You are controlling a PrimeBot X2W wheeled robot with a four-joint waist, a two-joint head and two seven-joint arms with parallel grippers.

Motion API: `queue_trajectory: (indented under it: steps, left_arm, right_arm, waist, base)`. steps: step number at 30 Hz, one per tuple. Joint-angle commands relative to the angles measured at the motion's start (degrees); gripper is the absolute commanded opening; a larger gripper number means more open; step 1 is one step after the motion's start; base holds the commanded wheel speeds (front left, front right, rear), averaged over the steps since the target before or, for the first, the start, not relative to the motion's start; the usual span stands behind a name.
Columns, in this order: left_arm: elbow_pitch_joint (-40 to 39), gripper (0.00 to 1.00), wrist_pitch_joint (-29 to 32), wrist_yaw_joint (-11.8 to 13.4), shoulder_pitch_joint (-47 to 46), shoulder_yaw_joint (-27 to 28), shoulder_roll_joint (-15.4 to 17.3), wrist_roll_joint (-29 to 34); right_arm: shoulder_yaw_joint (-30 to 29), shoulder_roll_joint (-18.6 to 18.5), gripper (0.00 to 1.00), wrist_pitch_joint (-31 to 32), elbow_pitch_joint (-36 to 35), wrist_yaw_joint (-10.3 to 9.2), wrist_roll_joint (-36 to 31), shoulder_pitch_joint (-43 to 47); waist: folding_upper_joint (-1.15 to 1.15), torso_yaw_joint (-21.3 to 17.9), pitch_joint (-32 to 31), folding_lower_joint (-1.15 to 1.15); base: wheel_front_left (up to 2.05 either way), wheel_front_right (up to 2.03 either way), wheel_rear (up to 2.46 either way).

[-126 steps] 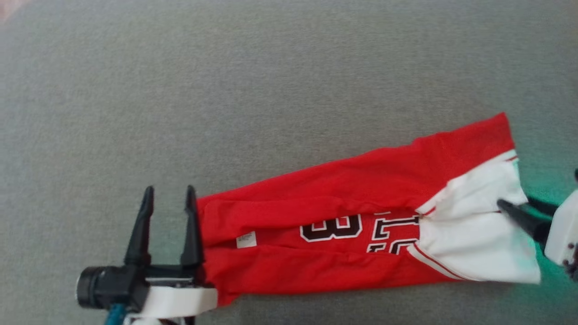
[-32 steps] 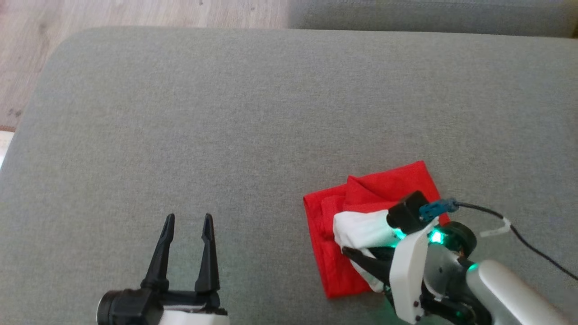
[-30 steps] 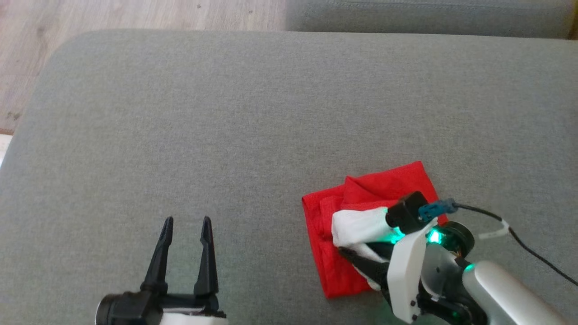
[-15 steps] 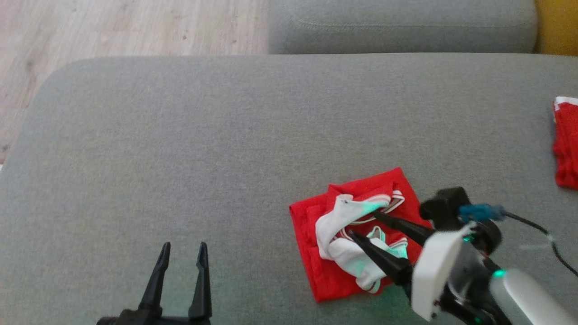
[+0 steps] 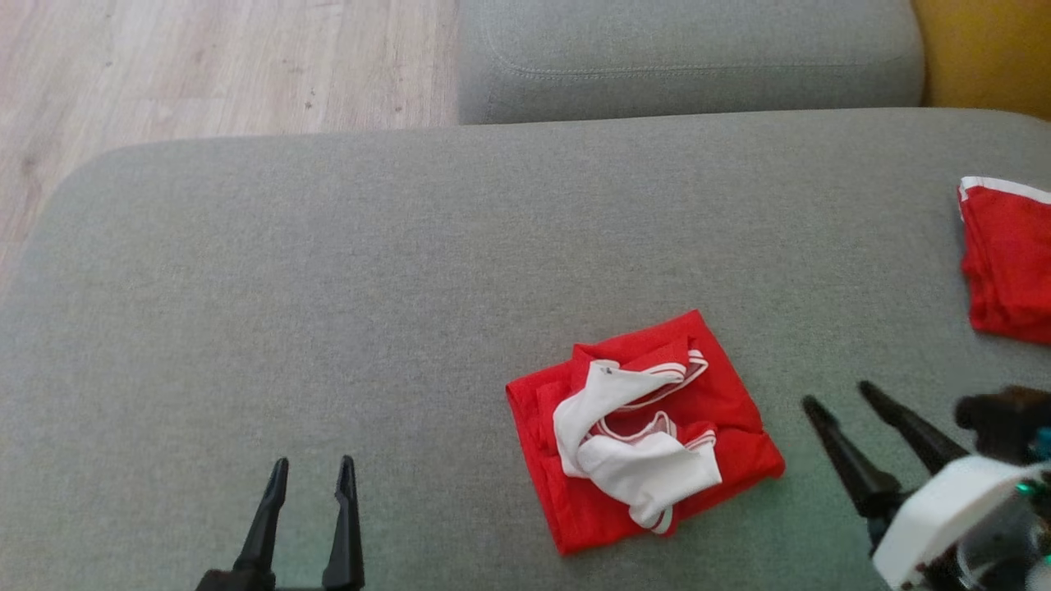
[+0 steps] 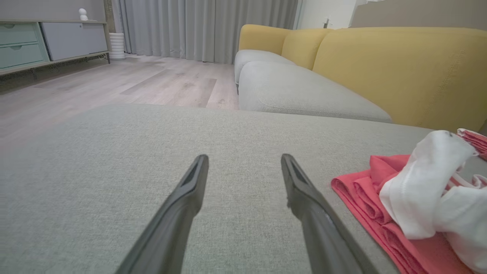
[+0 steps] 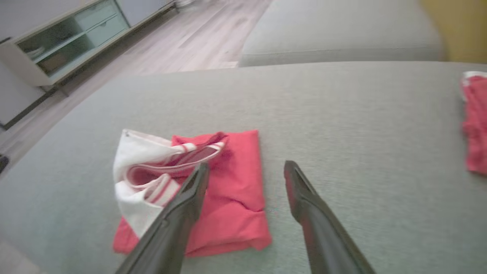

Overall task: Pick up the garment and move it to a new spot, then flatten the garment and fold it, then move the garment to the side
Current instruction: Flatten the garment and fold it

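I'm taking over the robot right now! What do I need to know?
The jersey is folded into a red square on the grey cushion, with white trim bunched loosely on top.
The left end effector is open and empty, over the cushion to the left of the jersey.
The right end effector is open and empty, just right of the jersey and not touching it.
Another red garment lies at the far right edge.
Done: flattening and folding, it seems.
Left: probably moving the folded jersey to the side, maybe tidying the trim first.
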Motion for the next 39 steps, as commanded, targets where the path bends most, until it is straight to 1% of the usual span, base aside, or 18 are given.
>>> queue_trajectory:
  steps: [1, 5, 9, 10, 11, 12, 13, 19, 23, 26, 33, 37, 38, 39]
  left_arm:
    - [-1.29, 1.00, -0.55, -0.19, -0.66, 2.06, -0.26, 0.56]
    - [-0.25, 1.00, -0.55, -0.72, -0.81, 2.50, -0.26, 0.62]
    - [0.18, 1.00, -0.55, -1.00, -1.30, 2.70, -0.26, 0.65]
    - [0.31, 1.00, -0.55, -1.07, -1.50, 2.65, -0.26, 0.65]
    - [0.43, 1.00, -0.55, -1.15, -1.74, 2.56, -0.26, 0.71]
    - [0.50, 1.00, -0.55, -1.17, -2.03, 2.46, -0.26, 0.76]
    - [0.53, 1.00, -0.55, -1.17, -2.31, 2.33, -0.26, 0.76]
    - [0.89, 1.00, -0.55, -1.18, -3.66, 1.25, -0.26, 0.86]
    - [1.09, 1.00, -0.55, -1.01, -4.34, 0.51, -0.26, 0.63]
    - [1.18, 1.00, -0.55, -0.91, -4.72, 0.31, -0.26, 0.48]
    - [1.44, 1.00, -0.55, -0.70, -5.27, -0.51, -0.26, 0.07]
    - [1.71, 1.00, -0.55, -0.66, -5.78, -1.11, -0.26, -0.43]
    - [1.71, 1.00, -0.55, -0.66, -5.78, -1.11, -0.26, -0.43]
    - [1.72, 1.00, -0.55, -0.56, -5.89, -1.21, -0.26, -0.62]
  right_arm:
    - [-0.91, -0.05, 1.00, -2.13, -0.97, 0.40, -1.91, -0.65]
    - [-3.45, 2.79, 1.00, -8.33, 3.15, 0.40, -7.27, -0.04]
    - [-2.61, 5.27, 1.00, -13.02, 7.68, 0.40, -9.31, -1.62]
    - [-2.07, 5.65, 0.89, -13.84, 8.78, 0.40, -9.48, -2.42]
    - [-1.17, 5.78, 0.68, -14.40, 9.85, 0.40, -9.71, -3.38]
    - [-0.11, 5.98, 0.21, -14.81, 10.98, 0.40, -9.53, -4.46]
    - [0.85, 6.25, 0.00, -15.11, 12.18, 0.40, -9.15, -5.62]
    - [7.45, 6.67, 0.00, -15.13, 20.76, 0.40, -7.25, -12.88]
    - [12.09, 5.97, 0.00, -14.04, 26.32, 0.40, -6.38, -16.83]
    - [15.14, 5.73, 0.00, -13.52, 29.21, 0.40, -5.72, -19.76]
    - [23.07, 5.51, 0.00, -11.01, 32.38, 0.40, -3.85, -26.33]
    - [28.21, 6.78, 0.00, -10.01, 33.19, 0.40, -3.15, -30.03]
    - [28.21, 6.78, 0.00, -10.01, 33.19, 0.40, -3.15, -30.03]
    - [29.56, 7.27, 0.00, -9.85, 33.35, 0.40, -2.88, -30.82]
  waist:
    - [0.00, -0.09, -0.11, 0.00]
    - [0.00, -0.26, -0.11, 0.00]
    - [0.00, -0.38, 0.47, 0.00]
    - [0.00, -0.37, 0.72, 0.00]
    - [0.00, -0.37, 1.15, 0.00]
    - [0.00, -0.33, 1.47, 0.00]
    - [0.00, -0.27, 1.86, 0.00]
    - [0.00, 0.51, 3.44, 0.00]
    - [0.00, 1.49, 4.12, 0.00]
    - [0.00, 2.09, 4.42, 0.00]
    - [0.00, 3.69, 4.67, 0.00]
    - [0.00, 5.09, 4.53, 0.00]
    - [0.00, 5.09, 4.53, 0.00]
    - [0.00, 5.42, 4.48, 0.00]
  base:
    - [0.00, 0.00, 0.00]
    - [0.00, 0.00, 0.00]
    - [0.00, 0.00, 0.00]
    - [0.00, 0.00, 0.00]
    - [0.00, 0.00, 0.00]
    - [0.00, 0.00, 0.00]
    - [0.00, 0.00, 0.00]
    - [0.00, 0.00, 0.00]
    - [0.00, 0.00, 0.00]
    - [0.00, 0.00, 0.00]
    - [0.00, 0.00, 0.00]
    - [0.00, 0.00, 0.00]
    - [0.00, 0.00, 0.00]
    - [0.00, 0.00, 0.00]
